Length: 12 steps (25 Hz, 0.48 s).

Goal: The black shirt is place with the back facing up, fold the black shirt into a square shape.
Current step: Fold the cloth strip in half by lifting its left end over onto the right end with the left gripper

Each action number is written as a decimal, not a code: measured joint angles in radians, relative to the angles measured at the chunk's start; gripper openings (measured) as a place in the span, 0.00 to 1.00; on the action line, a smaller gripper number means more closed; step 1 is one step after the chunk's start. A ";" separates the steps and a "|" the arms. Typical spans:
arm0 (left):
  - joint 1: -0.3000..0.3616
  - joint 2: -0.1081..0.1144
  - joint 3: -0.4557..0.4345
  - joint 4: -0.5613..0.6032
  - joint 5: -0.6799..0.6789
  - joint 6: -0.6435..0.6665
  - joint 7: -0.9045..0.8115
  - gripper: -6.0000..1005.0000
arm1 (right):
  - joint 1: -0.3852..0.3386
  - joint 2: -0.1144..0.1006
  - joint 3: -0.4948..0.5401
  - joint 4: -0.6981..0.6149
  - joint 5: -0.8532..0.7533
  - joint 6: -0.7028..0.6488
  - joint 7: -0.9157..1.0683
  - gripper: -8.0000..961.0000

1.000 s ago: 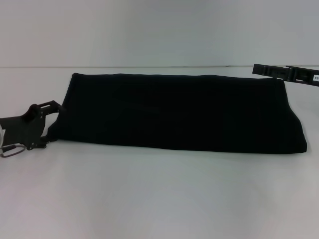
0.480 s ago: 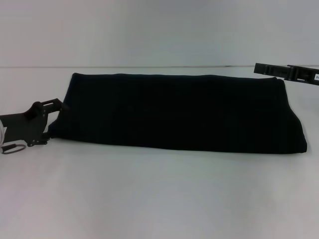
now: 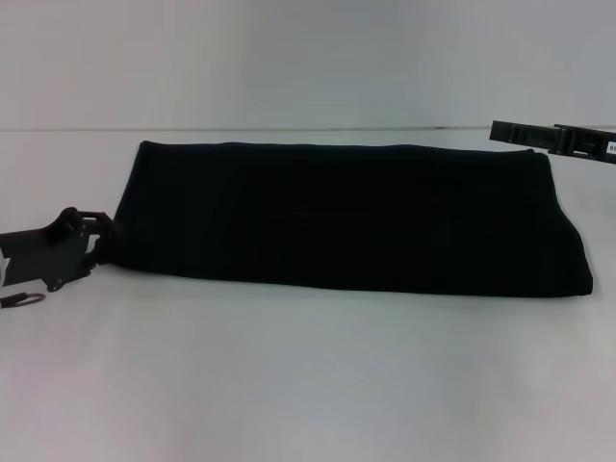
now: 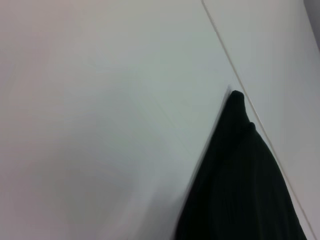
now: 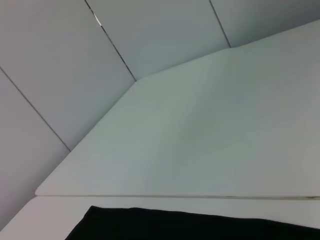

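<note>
White table point(image 3: 289, 375): black shirt point(image 3: 337, 217) beside left claw point(image 3: 91, 236)

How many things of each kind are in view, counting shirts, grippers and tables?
Shirts: 1, the black shirt, folded into a long band.
Grippers: 2, the left gripper at the shirt's left end and the right gripper by its far right corner.
Tables: 1, the white table.
Total: 4.
</note>
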 joint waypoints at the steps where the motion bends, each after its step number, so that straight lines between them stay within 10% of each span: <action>1: 0.001 -0.001 0.000 -0.001 0.000 -0.002 0.003 0.67 | 0.000 0.000 0.000 0.000 0.000 0.000 0.000 0.92; 5: 0.002 -0.001 0.002 0.000 -0.001 -0.005 0.020 0.37 | 0.001 0.000 0.001 0.000 0.000 0.000 -0.003 0.92; 12: 0.001 -0.002 0.007 0.000 0.003 -0.005 0.079 0.22 | 0.001 0.000 0.002 0.000 0.000 0.000 -0.005 0.92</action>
